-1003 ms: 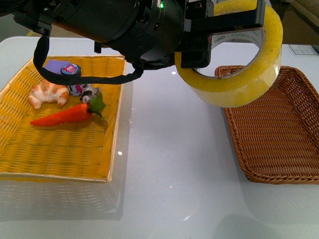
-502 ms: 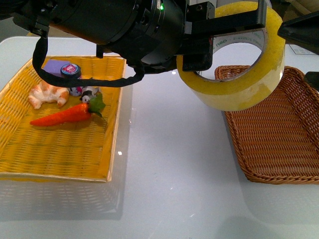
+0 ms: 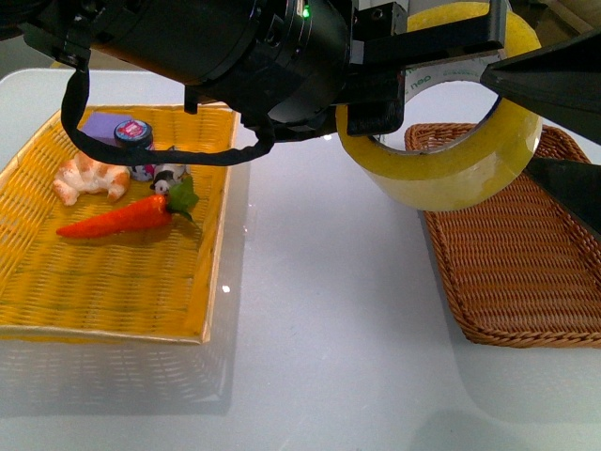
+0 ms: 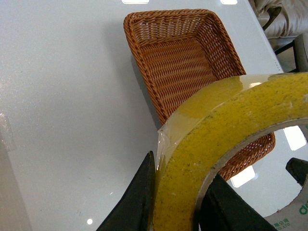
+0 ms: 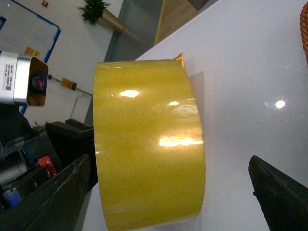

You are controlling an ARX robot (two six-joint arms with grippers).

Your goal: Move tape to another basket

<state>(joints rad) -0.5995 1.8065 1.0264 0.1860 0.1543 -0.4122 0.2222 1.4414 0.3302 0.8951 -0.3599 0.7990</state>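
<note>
Front view: tape aloft by the basket

Left gripper [image 4: 175,199] pinches the tape's [image 3: 441,174] wall, one finger through the core, holding it clear above the basket's [image 3: 526,272] rim. Right gripper [image 3: 554,132] stands spread beside the tape, probably to take it for the drop.

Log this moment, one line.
left gripper: shut on yellowish packing tape roll, aloft | right gripper: open, fingers flanking roll | brown wicker basket: looks empty
</note>
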